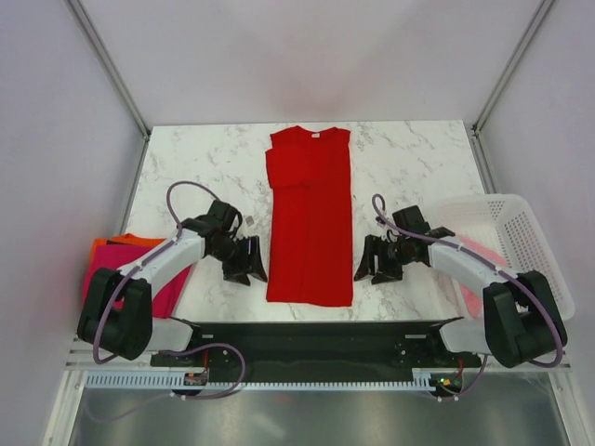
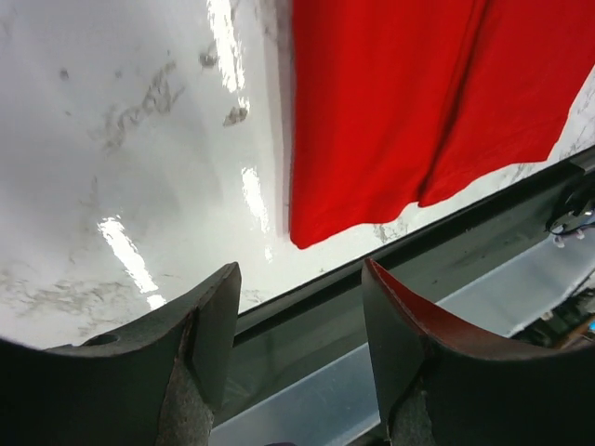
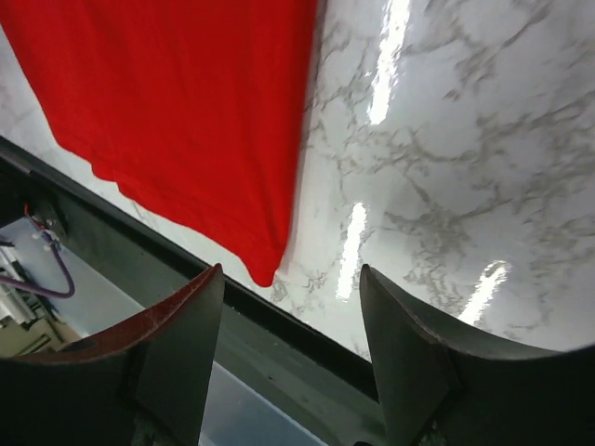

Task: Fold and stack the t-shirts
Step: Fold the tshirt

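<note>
A bright red t-shirt [image 1: 310, 218] lies flat along the middle of the marble table, folded into a long narrow strip, neck with white label at the far end. Its near hem shows in the left wrist view [image 2: 390, 121] and in the right wrist view [image 3: 186, 121]. My left gripper [image 1: 247, 263] hovers just left of the hem, open and empty [image 2: 299, 279]. My right gripper [image 1: 376, 263] hovers just right of the hem, open and empty [image 3: 290, 283]. Folded orange and magenta t-shirts [image 1: 116, 265] lie stacked at the left edge. A pale pink one [image 1: 476, 269] lies in the basket.
A white perforated plastic basket [image 1: 521, 237] stands at the right edge, beside my right arm. The table's dark front rail [image 1: 307, 330] runs just below the red shirt's hem. A small grey tag [image 1: 250, 220] lies near my left arm.
</note>
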### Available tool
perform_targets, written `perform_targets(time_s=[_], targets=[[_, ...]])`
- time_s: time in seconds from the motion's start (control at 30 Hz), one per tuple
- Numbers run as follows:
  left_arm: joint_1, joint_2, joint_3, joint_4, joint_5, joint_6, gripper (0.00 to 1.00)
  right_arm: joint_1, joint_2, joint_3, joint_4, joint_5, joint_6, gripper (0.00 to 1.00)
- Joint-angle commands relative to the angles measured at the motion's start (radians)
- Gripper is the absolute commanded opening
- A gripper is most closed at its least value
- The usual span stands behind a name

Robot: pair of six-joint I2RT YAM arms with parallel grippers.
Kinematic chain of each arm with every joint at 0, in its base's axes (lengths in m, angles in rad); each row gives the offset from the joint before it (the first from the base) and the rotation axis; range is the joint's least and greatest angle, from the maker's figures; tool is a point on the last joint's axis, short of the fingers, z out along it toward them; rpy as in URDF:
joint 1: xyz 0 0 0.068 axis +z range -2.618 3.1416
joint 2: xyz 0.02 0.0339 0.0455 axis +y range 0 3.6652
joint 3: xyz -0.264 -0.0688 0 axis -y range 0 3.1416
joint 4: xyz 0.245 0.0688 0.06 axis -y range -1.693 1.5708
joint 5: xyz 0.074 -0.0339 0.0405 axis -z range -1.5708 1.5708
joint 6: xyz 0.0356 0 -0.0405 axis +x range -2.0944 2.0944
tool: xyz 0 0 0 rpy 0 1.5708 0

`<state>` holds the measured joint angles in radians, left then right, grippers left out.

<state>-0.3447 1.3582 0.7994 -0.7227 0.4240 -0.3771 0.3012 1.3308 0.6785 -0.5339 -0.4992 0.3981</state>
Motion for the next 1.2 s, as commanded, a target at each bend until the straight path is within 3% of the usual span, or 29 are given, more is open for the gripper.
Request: perform_targets(time_s=[0.0, 0.27, 0.47, 0.6, 0.87, 1.17], targets=[[0.004, -0.044, -0.071, 0.078, 0.087, -0.086, 0.62, 0.025, -0.033, -0.068, 0.069, -0.090, 0.085, 0.68], [0.009, -0.018, -0.166, 0.155, 0.113, -0.143, 0.59, 0.084, 0.059, -0.094, 0.104, -0.047, 0.169, 0.67], [0.009, 0.045, -0.198, 0.239, 0.144, -0.175, 0.52, 0.095, 0.114, -0.117, 0.144, -0.039, 0.197, 0.66], [0.007, 0.062, -0.190, 0.244, 0.170, -0.168, 0.41, 0.108, 0.140, -0.114, 0.163, -0.071, 0.220, 0.62], [-0.002, 0.099, -0.175, 0.244, 0.179, -0.160, 0.42, 0.148, 0.171, -0.126, 0.152, -0.062, 0.254, 0.60], [-0.025, 0.157, -0.144, 0.284, 0.225, -0.172, 0.29, 0.145, 0.205, -0.114, 0.166, -0.059, 0.262, 0.51]])
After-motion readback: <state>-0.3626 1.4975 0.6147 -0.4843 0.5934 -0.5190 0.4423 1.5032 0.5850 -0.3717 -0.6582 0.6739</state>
